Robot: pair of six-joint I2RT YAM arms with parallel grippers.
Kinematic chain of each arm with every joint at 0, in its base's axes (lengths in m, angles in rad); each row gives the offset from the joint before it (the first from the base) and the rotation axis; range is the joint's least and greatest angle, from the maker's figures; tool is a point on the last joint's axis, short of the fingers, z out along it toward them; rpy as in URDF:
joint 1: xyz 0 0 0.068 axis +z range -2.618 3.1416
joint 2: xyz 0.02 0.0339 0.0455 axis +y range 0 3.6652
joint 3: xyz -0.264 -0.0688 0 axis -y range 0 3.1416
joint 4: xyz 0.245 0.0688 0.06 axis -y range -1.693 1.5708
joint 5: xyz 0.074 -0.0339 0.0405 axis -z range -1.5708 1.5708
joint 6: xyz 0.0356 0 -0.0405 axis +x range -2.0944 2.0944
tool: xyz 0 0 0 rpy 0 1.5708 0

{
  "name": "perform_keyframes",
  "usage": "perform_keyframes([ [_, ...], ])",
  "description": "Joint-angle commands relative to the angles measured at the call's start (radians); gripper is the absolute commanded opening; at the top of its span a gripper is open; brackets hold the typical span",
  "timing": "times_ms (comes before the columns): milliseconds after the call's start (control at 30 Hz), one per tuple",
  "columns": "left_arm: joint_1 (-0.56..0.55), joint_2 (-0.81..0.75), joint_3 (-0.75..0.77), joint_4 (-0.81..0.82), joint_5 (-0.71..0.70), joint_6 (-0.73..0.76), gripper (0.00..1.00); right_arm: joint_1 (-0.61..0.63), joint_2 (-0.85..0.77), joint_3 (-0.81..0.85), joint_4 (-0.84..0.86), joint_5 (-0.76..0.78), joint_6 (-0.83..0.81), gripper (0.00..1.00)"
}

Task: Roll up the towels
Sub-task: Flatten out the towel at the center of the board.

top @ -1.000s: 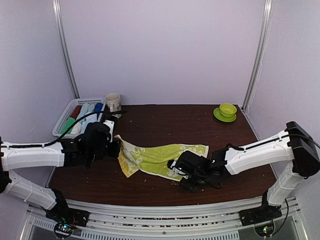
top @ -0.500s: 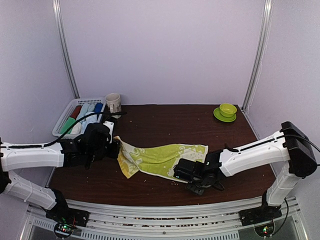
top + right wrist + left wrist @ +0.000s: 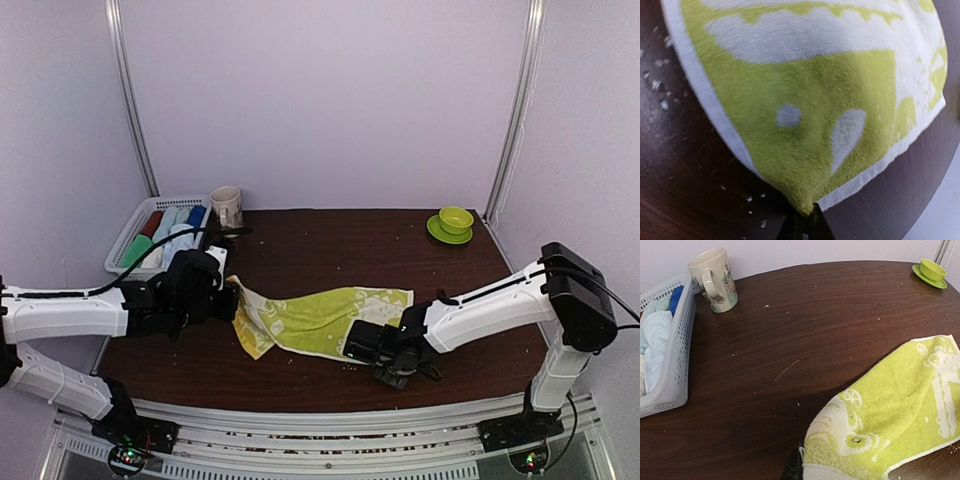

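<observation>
A yellow-green towel [image 3: 320, 315] with white print lies stretched across the middle of the dark table. My left gripper [image 3: 232, 297] is shut on its left corner, which is lifted a little. In the left wrist view the towel [image 3: 890, 410] runs off to the right from my left gripper [image 3: 797, 472] at the bottom edge. My right gripper [image 3: 352, 342] is shut on the towel's near right edge. In the right wrist view the cloth [image 3: 805, 125] bunches to a point where my right gripper [image 3: 807, 220] pinches it.
A white slatted basket [image 3: 128, 240] with several rolled cloths stands at the back left, also in the left wrist view [image 3: 675, 385]. A mug [image 3: 226, 205] stands beside it. A green cup on a saucer [image 3: 455, 222] sits at the back right. Crumbs dot the table.
My right gripper has slid right along the towel's near edge and shut on the cloth. The towel's right end has drawn in slightly. The left gripper has kept its grip and place.
</observation>
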Motion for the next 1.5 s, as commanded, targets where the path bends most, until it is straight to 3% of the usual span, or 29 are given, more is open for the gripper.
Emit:
perform_keyframes([
  [0, -0.002, 0.016, -0.034, 0.055, 0.017, 0.004, 0.00, -0.019, 0.023, -0.036, 0.007, -0.049, -0.036, 0.00],
  [100, -0.002, 0.011, -0.061, 0.082, 0.034, 0.014, 0.07, -0.028, -0.010, -0.033, 0.005, -0.031, -0.042, 0.00],
  [300, -0.002, -0.030, -0.144, 0.140, 0.058, 0.031, 0.44, -0.075, -0.129, -0.010, -0.012, 0.028, -0.060, 0.00],
  [400, -0.002, -0.048, -0.203, 0.194, 0.090, 0.048, 0.53, -0.125, -0.192, 0.000, -0.022, 0.058, -0.077, 0.00],
  [567, -0.003, -0.022, -0.232, 0.194, 0.100, 0.059, 0.60, -0.220, -0.240, -0.003, -0.013, 0.076, -0.118, 0.00],
  [1033, -0.041, 0.044, -0.220, 0.245, 0.336, 0.262, 0.55, -0.362, -0.241, 0.073, 0.009, 0.056, -0.197, 0.00],
  [1167, -0.080, 0.099, -0.194, 0.247, 0.339, 0.306, 0.50, -0.382, -0.232, 0.099, -0.007, 0.042, -0.211, 0.00],
  [1333, -0.104, 0.107, -0.186, 0.247, 0.297, 0.324, 0.36, -0.401, -0.219, 0.122, -0.031, 0.037, -0.226, 0.00],
  [1467, -0.125, 0.051, -0.210, 0.259, 0.253, 0.333, 0.36, -0.418, -0.206, 0.139, -0.043, 0.034, -0.239, 0.00],
])
